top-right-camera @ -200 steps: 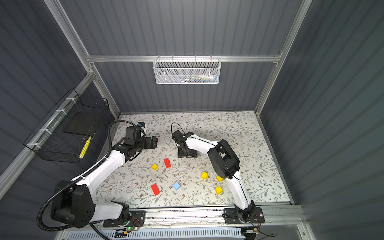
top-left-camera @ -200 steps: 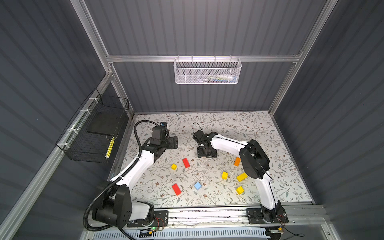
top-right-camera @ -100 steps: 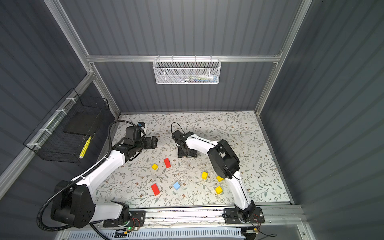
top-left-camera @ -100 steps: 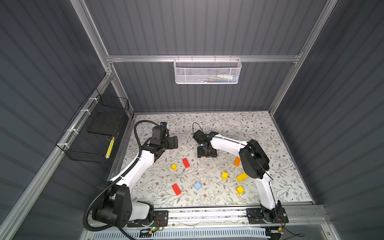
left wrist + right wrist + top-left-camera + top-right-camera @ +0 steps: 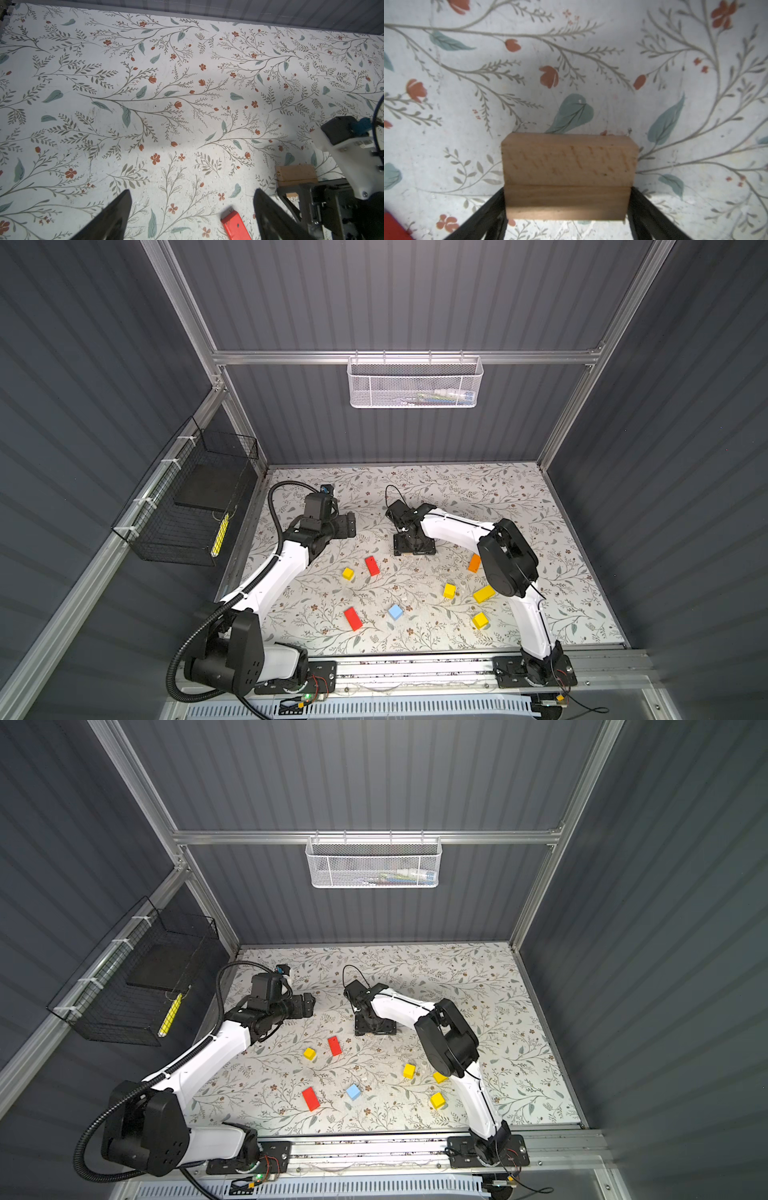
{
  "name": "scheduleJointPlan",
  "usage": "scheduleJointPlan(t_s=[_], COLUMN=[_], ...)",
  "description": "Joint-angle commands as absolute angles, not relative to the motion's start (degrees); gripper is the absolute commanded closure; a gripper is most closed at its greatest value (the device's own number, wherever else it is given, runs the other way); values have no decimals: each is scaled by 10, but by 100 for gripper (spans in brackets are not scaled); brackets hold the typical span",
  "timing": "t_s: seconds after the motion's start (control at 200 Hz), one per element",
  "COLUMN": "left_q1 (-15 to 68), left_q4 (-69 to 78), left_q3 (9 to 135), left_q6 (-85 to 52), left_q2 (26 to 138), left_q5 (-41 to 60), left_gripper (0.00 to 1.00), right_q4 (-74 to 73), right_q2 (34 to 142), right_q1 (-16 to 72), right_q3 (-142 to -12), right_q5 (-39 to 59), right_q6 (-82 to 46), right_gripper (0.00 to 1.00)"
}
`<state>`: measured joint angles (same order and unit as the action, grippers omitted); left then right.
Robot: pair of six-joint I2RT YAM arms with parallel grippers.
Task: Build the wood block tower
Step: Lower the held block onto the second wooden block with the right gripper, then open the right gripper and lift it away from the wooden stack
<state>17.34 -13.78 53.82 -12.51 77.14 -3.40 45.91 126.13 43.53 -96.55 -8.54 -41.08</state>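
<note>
Over the last second, nothing on the mat (image 5: pixel 478 497) shifts that I can make out from above. Both arms keep their poses, and every loose block lies where it lay.

Right gripper (image 5: pixel 567 189): low at the far middle of the mat, astride the tan block (image 5: pixel 569 162), with one finger against each short end. In the left wrist view the block looks to sit flat on the mat. I see no gap at the fingers and no lift. I cannot tell whether they clamp the block or have just eased off it.

Left gripper (image 5: pixel 191 191): spread wide and empty, held over bare mat to the left of the right one.

Other blocks lie singly on the near half:
- red brick (image 5: pixel 372 565) with a yellow cube (image 5: pixel 348 573) just beside it
- second red brick (image 5: pixel 352 618)
- blue cube (image 5: pixel 395 612)
- another yellow cube (image 5: pixel 449 590)
- yellow brick (image 5: pixel 483 593)
- third yellow cube (image 5: pixel 479 620)
- orange brick (image 5: pixel 474 563), partly behind the right arm

None rests on another.

Judgement: the tan block is either being taken up or has just been set down as the base. Either way the build is at its very start, and every coloured layer is still to be fetched.
</note>
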Motion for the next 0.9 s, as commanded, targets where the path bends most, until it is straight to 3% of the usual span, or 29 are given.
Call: scheduleJointPlan(t_s=[0.0,0.195,0.896], left_q1=[177,177,177], left_q4=[-136,-136,-135], left_q3=[531,532,531], left_q6=[-118,-117,-117], left_q2=[769,770,765], left_q5=[-38,-38,-39], left_gripper=[9,8,8], right_q4=[474,474,481], right_q2=[1281,1278,1236], right_q1=[433,433,432], right_q3=[-970,-971,-977], right_q5=[-91,-91,-104], right_q6=[-413,-413,-407], right_gripper=[9,1,1])
